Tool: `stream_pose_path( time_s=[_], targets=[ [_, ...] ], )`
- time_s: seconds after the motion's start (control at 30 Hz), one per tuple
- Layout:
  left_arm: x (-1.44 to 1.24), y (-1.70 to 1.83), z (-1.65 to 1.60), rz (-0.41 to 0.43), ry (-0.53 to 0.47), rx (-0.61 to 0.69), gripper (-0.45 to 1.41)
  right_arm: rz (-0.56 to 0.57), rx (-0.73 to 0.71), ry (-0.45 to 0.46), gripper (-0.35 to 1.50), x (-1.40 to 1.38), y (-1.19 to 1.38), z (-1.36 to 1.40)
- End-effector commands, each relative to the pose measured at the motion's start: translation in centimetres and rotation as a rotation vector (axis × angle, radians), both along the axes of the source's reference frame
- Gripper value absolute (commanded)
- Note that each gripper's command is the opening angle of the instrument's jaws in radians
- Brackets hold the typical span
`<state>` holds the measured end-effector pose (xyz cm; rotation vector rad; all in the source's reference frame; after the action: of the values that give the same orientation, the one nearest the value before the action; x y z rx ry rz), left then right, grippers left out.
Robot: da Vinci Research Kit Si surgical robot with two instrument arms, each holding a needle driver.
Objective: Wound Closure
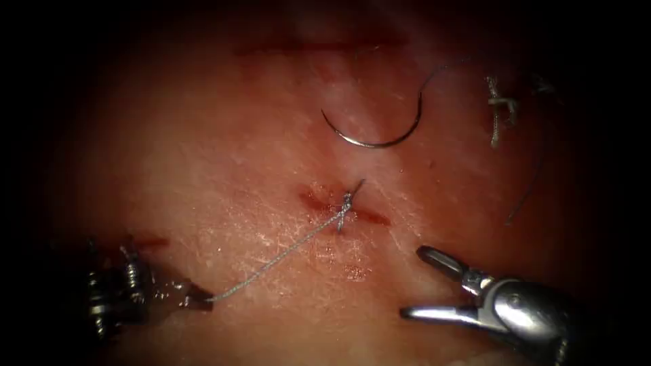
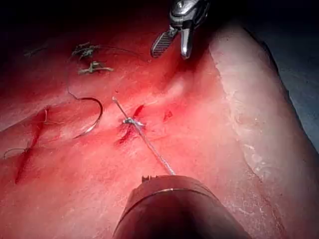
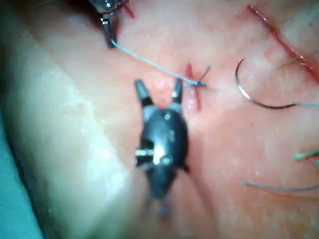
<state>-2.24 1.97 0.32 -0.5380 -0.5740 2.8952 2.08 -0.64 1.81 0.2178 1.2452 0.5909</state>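
The tissue (image 1: 224, 169) has a short cut (image 1: 342, 207) with a knot (image 1: 346, 201) tied over it. A taut thread (image 1: 278, 256) runs from the knot down-left to my left tool (image 1: 201, 301), whose jaws are shut on the thread's end. My right tool (image 1: 422, 283) hovers at the lower right of the cut, jaws open and holding nothing. The curved needle (image 1: 380, 139) lies free on the tissue above the cut, not in the tissue, its thread trailing up-right. The left wrist view shows the knot (image 2: 130, 121), the needle (image 2: 94, 117) and the open right tool (image 2: 173, 47).
Cut ends of thread (image 1: 500, 112) lie at the upper right, with a loose strand (image 1: 525, 196) below them. A second long cut (image 1: 319, 47) runs across the top of the tissue. Red fluid stains the skin around the knot.
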Motion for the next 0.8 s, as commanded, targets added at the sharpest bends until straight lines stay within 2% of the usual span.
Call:
stream_pose_path(
  time_s=[0.03,0.2,0.33,0.4,0.6,0.8],
  targets=[
    [-0.07,0.06,0.02,-0.003,-0.014,-0.017,-0.45,-0.002,0.002,0.003,1.33,0.08,-0.03,0.06],
    [-0.15,0.35,-0.16,-0.02,-0.048,-0.043,-0.45,-0.008,-0.019,0.0,1.31,0.22,0.05,0.05],
    [-0.21,0.65,-0.35,-0.035,-0.062,-0.066,-0.45,-0.06,-0.117,-0.057,1.33,0.41,0.17,0.13],
    [-0.22,0.74,-0.42,-0.034,-0.075,-0.071,-0.45,-0.074,-0.192,-0.099,1.38,0.61,0.25,0.21],
    [-0.25,0.92,-0.66,-0.057,-0.096,-0.091,-0.45,-0.084,-0.286,-0.137,1.48,0.98,0.32,0.39],
    [-0.36,0.88,-0.77,-0.057,-0.089,-0.113,-0.45,-0.058,-0.373,-0.18,1.48,1.11,0.43,0.5]
  ],
)
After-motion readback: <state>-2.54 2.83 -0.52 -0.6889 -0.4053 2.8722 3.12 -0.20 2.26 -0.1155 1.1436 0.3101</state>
